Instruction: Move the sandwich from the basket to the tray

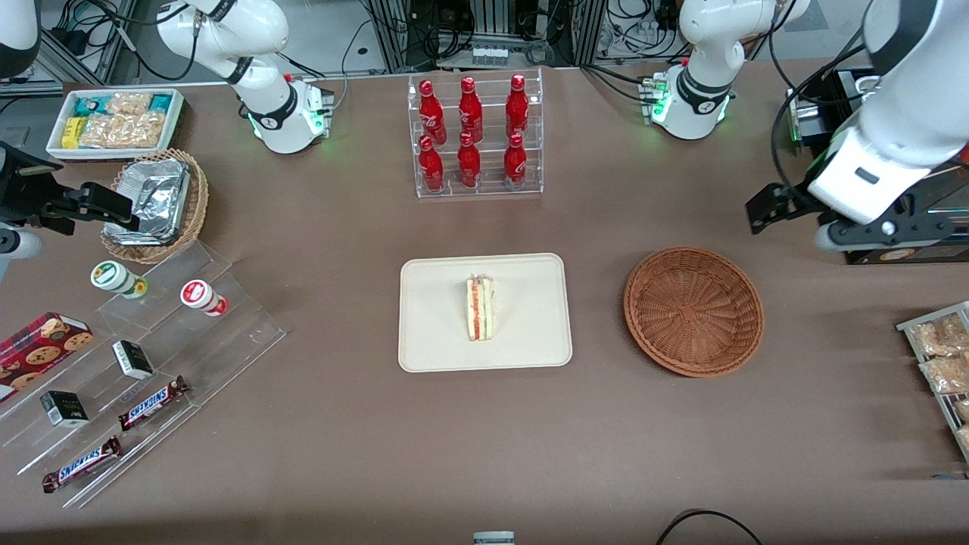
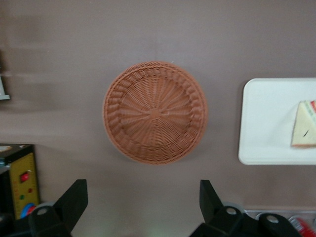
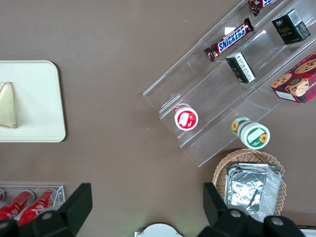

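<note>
The sandwich (image 1: 479,308), a pale wedge with red and green layers, lies on the cream-white tray (image 1: 435,318) at the table's middle. Beside the tray, toward the working arm's end, sits the reddish-brown wicker basket (image 1: 693,310) with nothing in it. My left gripper (image 1: 768,206) hangs high above the table, off the basket's rim toward the working arm's end. The left wrist view shows the gripper (image 2: 143,202) open with wide-spread fingers and nothing between them, looking down on the basket (image 2: 154,112), the tray (image 2: 266,123) and the sandwich (image 2: 304,126).
A clear rack of red bottles (image 1: 473,136) stands farther from the front camera than the tray. A tan basket with foil containers (image 1: 155,200), acrylic steps with snacks (image 1: 144,363) and a white snack box (image 1: 113,121) lie toward the parked arm's end. Snack packets (image 1: 942,363) sit at the working arm's end.
</note>
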Robot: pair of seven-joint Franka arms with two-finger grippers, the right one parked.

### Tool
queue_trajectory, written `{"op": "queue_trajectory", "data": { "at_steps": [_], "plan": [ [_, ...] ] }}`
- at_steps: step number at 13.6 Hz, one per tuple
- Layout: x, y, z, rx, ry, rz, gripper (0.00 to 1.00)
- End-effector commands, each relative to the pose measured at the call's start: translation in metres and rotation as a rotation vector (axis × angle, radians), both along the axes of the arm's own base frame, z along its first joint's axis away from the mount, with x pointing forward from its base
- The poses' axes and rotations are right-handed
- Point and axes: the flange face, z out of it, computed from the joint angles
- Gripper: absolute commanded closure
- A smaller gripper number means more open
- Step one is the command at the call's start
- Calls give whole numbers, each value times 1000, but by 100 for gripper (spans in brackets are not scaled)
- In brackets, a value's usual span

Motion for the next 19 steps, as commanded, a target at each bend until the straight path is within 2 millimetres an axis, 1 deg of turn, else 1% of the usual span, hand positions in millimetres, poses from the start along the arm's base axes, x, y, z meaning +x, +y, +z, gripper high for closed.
{"op": "queue_trajectory", "data": {
  "at_steps": [1,3,4,5,7,9,11,12,14,17,19],
  "plan": [
    [-28,42,13,-32,-6,-36,0],
    [-27,60,16,-47,-9,-18,0],
    [-23,60,24,-52,-24,-22,0],
    [-18,67,26,-54,-30,-21,0],
    [-9,68,23,-52,-37,-65,0],
    [7,68,30,-43,-60,-85,0],
    [21,70,32,-35,-72,-78,0],
    [23,71,34,-33,-75,-78,0],
    [21,75,32,-33,-65,-70,0],
    [7,78,27,-38,-40,-62,0],
    [7,79,25,-37,-31,-48,0]
  ]
}}
